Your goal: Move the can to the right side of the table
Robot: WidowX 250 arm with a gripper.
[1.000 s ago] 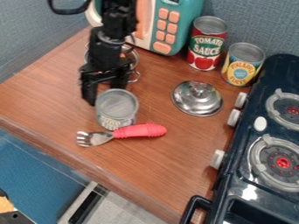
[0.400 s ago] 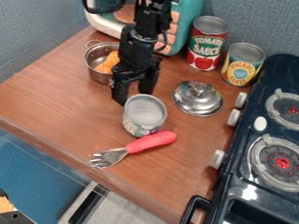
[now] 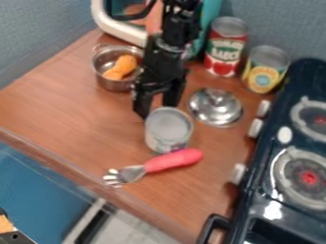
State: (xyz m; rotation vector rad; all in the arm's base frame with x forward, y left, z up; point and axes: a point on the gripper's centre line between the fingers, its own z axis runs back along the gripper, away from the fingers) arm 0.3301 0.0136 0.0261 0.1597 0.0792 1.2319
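Fork (image 3: 173, 161) lies right by the can (image 3: 168, 129), in front of the tool (image 3: 156, 108), spread and gripping nothing; its handle could snag a pushed can and tip it.

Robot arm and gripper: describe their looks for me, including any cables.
The arm is black, built of chunky, angular segments with bulky joints. A thin black cable curves out beside its upper part. The gripper is black too, with two thick, blocky fingers.
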